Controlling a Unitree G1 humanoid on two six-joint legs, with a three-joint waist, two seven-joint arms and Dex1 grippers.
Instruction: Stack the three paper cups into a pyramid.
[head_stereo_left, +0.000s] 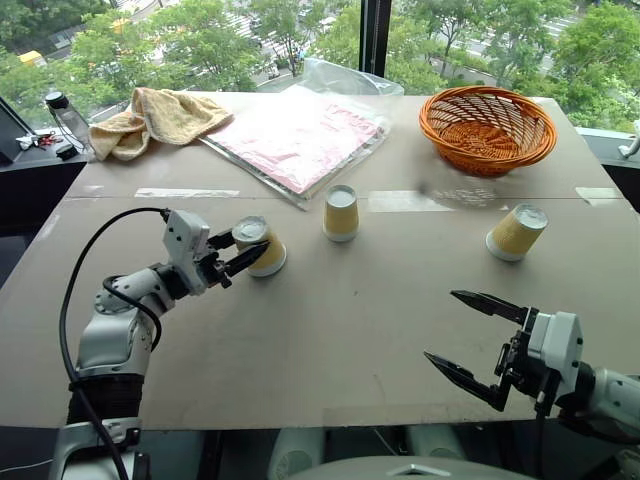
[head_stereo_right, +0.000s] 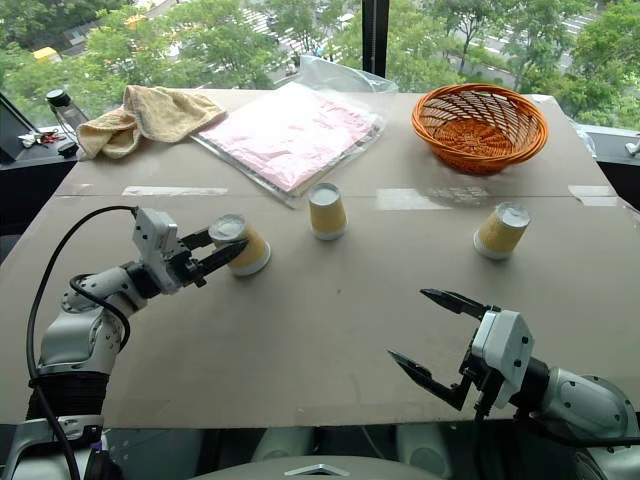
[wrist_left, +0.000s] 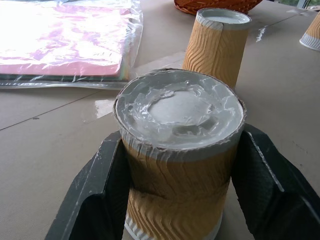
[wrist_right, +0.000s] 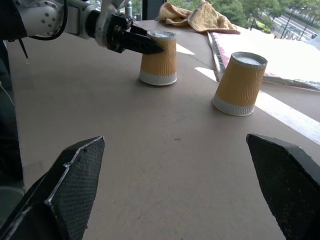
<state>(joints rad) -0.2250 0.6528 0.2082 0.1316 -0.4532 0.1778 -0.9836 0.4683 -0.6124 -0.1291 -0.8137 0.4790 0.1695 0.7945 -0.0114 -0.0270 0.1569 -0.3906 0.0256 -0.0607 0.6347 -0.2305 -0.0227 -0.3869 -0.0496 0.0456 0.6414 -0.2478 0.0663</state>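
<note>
Three paper cups stand upside down on the brown table (head_stereo_left: 330, 340), whitish bases up. My left gripper (head_stereo_left: 252, 241) is shut on the left cup (head_stereo_left: 264, 248), one black finger (wrist_left: 100, 190) pressing each side and denting the wavy yellow-tan wall (wrist_left: 175, 185). The middle cup (head_stereo_left: 341, 213) stands free a short way to its right, towards the back. Further right, below the basket, the third cup (head_stereo_left: 517, 232) stands alone. My right gripper (head_stereo_left: 440, 324) hovers open near the table's front right, nothing between its fingers.
An orange basket (head_stereo_left: 487, 128) sits at the back right. A pink packet in clear plastic (head_stereo_left: 295, 135) lies at the back centre, with a tan towel (head_stereo_left: 155, 118) and a bottle (head_stereo_left: 68, 118) at the back left.
</note>
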